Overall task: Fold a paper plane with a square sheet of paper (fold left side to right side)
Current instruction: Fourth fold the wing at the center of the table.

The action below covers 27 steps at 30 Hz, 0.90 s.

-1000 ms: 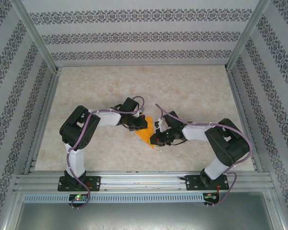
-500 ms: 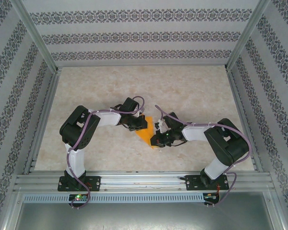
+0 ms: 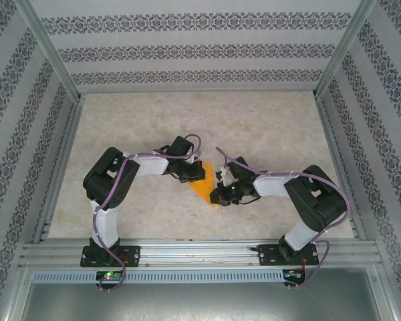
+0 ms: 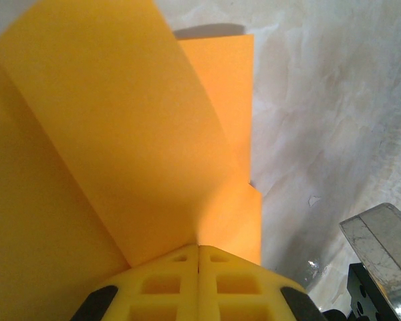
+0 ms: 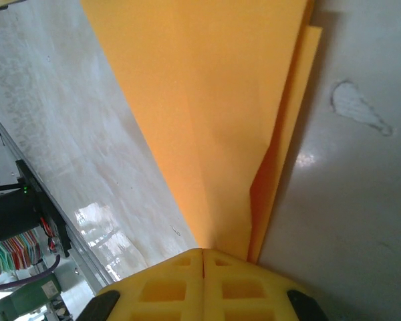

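As the creased, bright orange paper sheet lies mid-table, long axis 11 to 5 o'clock, I see the left gripper clamped on its 11 o'clock end, the right gripper on its 5 o'clock end.

The left arm rises from its base at the near edge of the table and bends at a raised elbow. Its forearm runs rightward toward the table's middle, with the wrist tipped down. The left gripper has its jaws closed — in the left wrist view its yellow fingers meet flush along a thin seam. The right arm mirrors this from the near edge, forearm reaching leftward. The right gripper is closed too, its yellow fingers pressed together — its tip is near the left one and slightly closer to the near edge.
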Each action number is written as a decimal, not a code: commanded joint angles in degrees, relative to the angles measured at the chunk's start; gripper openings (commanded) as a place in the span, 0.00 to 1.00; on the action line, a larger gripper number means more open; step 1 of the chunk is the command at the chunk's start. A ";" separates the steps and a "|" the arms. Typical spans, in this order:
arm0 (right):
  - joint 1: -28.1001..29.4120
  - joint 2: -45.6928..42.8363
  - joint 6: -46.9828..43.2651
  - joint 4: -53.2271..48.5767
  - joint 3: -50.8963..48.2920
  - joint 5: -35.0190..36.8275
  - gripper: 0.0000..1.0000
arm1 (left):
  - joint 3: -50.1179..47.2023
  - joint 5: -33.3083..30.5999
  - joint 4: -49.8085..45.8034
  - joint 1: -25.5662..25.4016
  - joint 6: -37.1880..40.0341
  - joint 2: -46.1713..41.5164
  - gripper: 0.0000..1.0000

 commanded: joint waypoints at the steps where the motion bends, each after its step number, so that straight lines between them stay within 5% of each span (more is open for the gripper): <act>1: 0.77 0.46 -1.39 -2.55 -0.77 1.00 0.00 | -0.42 -4.75 -4.60 -0.16 1.41 2.94 0.00; 27: 1.30 -0.62 -1.74 -4.75 -6.60 1.37 0.00 | -0.56 -6.09 -5.43 0.52 1.50 3.01 0.00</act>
